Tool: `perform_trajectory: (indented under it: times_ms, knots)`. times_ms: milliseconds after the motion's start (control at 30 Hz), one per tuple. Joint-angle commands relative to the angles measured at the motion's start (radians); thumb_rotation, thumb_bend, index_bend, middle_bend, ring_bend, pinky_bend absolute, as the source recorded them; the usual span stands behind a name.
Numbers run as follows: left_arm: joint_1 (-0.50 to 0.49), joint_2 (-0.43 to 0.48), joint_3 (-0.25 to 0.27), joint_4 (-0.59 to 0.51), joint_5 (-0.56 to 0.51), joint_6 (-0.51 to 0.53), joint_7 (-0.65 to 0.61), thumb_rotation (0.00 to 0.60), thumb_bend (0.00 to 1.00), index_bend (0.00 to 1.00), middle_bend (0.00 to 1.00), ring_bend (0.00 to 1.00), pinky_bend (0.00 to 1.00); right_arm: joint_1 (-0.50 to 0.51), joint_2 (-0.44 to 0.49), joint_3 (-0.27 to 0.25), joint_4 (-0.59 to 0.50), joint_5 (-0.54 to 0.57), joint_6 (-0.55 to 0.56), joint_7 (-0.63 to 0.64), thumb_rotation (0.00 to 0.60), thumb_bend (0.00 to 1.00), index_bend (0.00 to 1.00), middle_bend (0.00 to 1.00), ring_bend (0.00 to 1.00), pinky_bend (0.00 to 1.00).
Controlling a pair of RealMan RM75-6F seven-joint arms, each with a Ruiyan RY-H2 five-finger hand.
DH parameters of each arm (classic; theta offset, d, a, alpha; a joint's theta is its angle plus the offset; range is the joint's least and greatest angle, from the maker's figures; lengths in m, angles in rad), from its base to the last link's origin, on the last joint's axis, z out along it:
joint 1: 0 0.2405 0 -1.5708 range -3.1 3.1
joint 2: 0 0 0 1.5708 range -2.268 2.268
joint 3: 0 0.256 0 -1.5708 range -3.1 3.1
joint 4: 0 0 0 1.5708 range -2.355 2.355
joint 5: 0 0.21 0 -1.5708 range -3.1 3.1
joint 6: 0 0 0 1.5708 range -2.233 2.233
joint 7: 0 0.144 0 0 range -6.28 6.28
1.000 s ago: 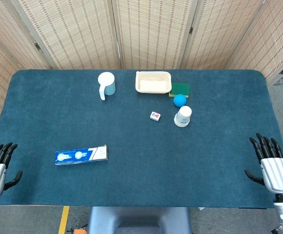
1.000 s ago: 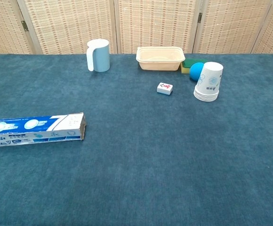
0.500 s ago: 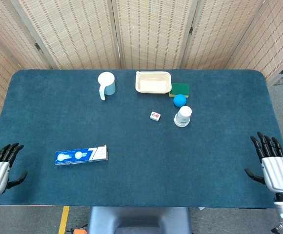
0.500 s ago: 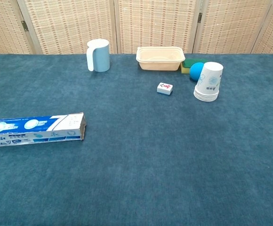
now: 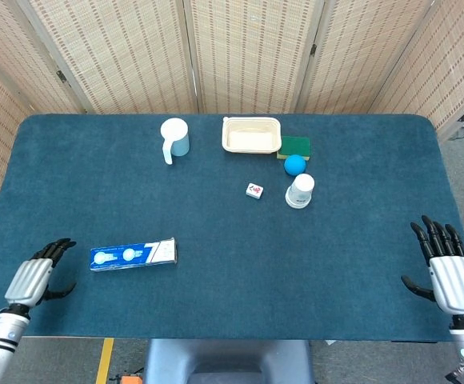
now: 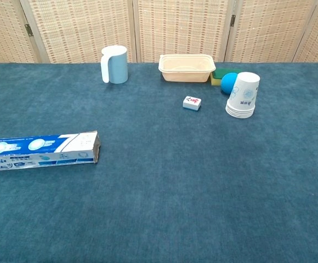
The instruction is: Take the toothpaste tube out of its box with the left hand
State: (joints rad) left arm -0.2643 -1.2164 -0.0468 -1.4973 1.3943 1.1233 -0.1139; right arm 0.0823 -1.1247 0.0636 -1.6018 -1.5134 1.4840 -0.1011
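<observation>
The box (image 5: pixel 133 255) lies flat on the blue tabletop (image 5: pixel 216 240) in the lower left of the head view, long axis left-right, well apart from everything else, so there's free room around it for a grasp. In the chest view its right end looks open or loosely flapped (dark edge there), which is probably the end the tube comes out of. The tube itself isn't visible; presumably inside the box.

The left robot hand (image 5: pixel 32 279) sits at the lower left edge of the head view, just left of the box and not touching it. Fingers are apart and extended toward the box, holding nothing. It looks placed for a reach to the near (closed) end. The right robot hand (image 5: pixel 448 272) is at the lower right edge, well apart from all objects, fingers spread upward, empty; parked out of the way since the task is left-hand only. Neither hand shows in the chest view.

Clutter is grouped at the upper middle: mug (image 5: pixel 174 138), tray (image 5: pixel 252 134), green sponge (image 5: pixel 297 146), blue ball (image 5: pixel 294 165), stacked paper cups (image 5: pixel 300 191), small tile (image 5: pixel 254 190). All are far from the box and not in the reach path.

Task not started: box untouched, tube not out.
</observation>
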Motion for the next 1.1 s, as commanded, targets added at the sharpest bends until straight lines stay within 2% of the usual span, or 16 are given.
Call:
perform_trajectory:
  times_ms: [33,233,433,567,733,1100]
  knots:
    - [-0.047,-0.001,-0.005,-0.042,-0.068,-0.095,0.067,0.600,0.29,0.14,0.14,0.14,0.23,-0.002,0.003,-0.001,0.000,-0.005,0.005,0.005,0.600,0.22,0.00,0.00,0.00,0.00]
    - [-0.075,-0.018,-0.031,-0.083,-0.178,-0.114,0.201,0.600,0.27,0.14,0.14,0.13,0.22,-0.007,0.009,-0.005,0.003,-0.018,0.017,0.023,0.600,0.22,0.00,0.00,0.00,0.00]
    - [-0.104,-0.064,-0.043,-0.065,-0.254,-0.117,0.313,0.600,0.27,0.14,0.16,0.15,0.22,-0.009,0.014,-0.012,0.003,-0.032,0.022,0.034,0.600,0.22,0.00,0.00,0.00,0.00]
    - [-0.118,-0.082,-0.055,-0.045,-0.281,-0.124,0.315,0.600,0.27,0.16,0.18,0.16,0.22,-0.012,0.016,-0.011,0.004,-0.034,0.029,0.041,0.600,0.22,0.00,0.00,0.00,0.00]
    - [-0.130,-0.102,-0.059,-0.021,-0.284,-0.126,0.311,0.600,0.26,0.17,0.27,0.22,0.23,-0.008,0.016,-0.011,0.006,-0.031,0.018,0.043,0.600,0.22,0.00,0.00,0.00,0.00]
    - [-0.150,-0.113,-0.053,-0.042,-0.317,-0.139,0.334,0.600,0.24,0.15,0.28,0.21,0.22,-0.007,0.015,-0.012,0.004,-0.030,0.015,0.037,0.600,0.22,0.00,0.00,0.00,0.00]
